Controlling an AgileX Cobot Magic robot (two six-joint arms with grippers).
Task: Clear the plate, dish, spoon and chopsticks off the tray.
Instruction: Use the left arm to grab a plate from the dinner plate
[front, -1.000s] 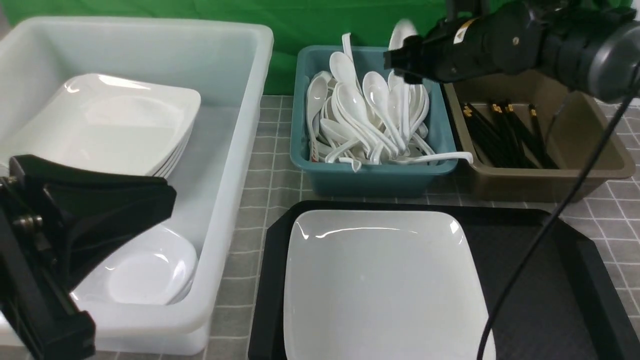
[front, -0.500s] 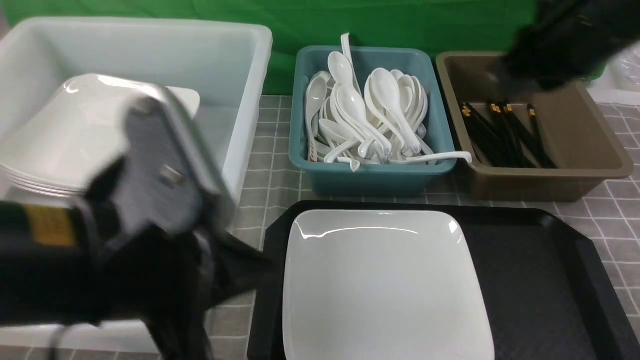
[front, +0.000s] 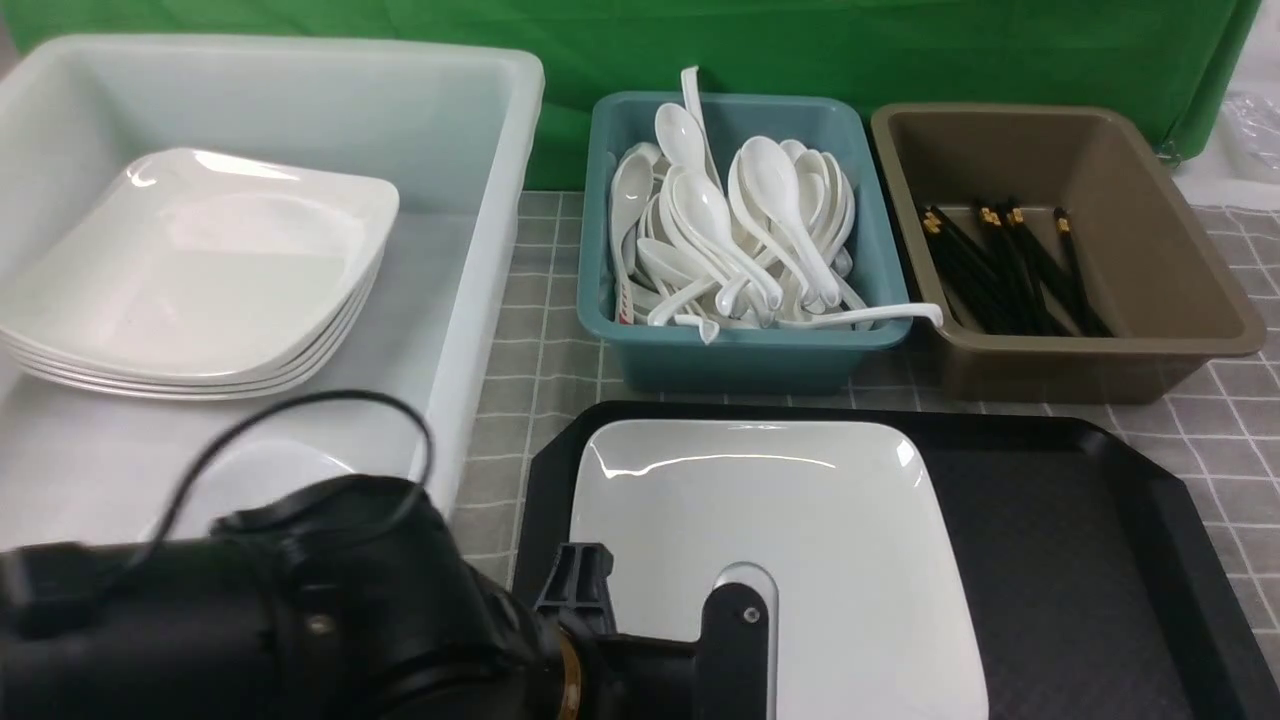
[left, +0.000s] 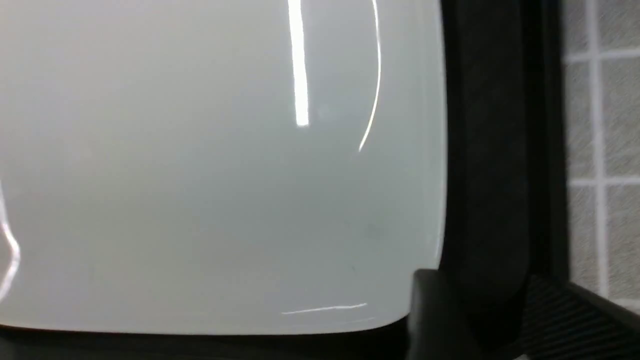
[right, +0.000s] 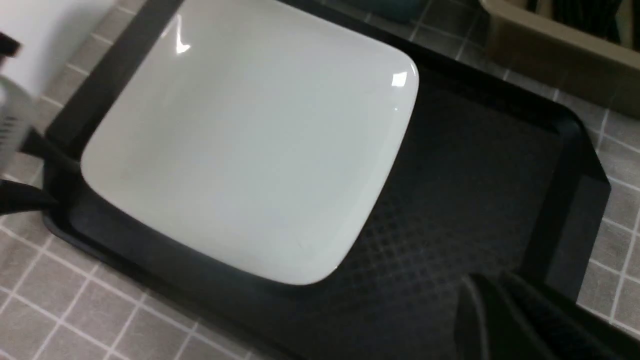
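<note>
We are bringing the left jaws, now parted and empty, to the plate (front: 840, 560) near the tray's (front: 1080, 560) near-left corner. We are keeping the right jaws closed, away from the spoon tub (front: 740, 360).

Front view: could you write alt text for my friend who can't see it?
A large white plate lies on a black tray, partly hidden by a dark robot arm. Behind are a blue tub of white spoons and a brown tub of black chopsticks.
</note>
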